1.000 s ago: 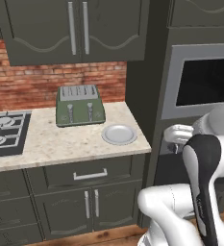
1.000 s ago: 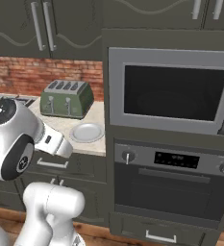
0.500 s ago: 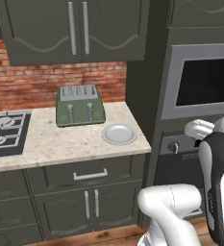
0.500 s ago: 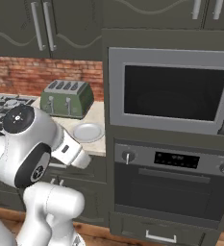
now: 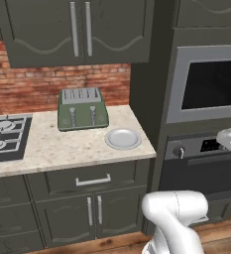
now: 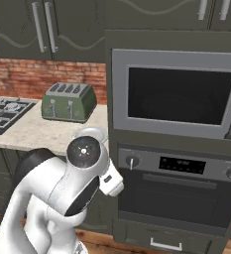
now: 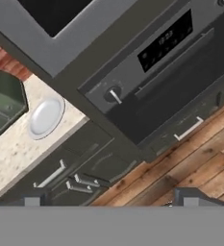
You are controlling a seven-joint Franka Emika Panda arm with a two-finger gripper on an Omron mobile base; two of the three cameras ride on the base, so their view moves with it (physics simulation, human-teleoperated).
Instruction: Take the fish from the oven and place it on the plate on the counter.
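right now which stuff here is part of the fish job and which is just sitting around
For the job: oven, door shut; plate, bare; counter; gripper.
Just there: green toaster, gas hob, silver-framed glass unit, upper cabinets.

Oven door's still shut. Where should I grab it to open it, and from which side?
Grip the long horizontal bar handle along the top edge of the oven door, below the display. Come straight at the front, fingers above and below the bar. A handle at the top suggests the door folds down, so pull outward and down.
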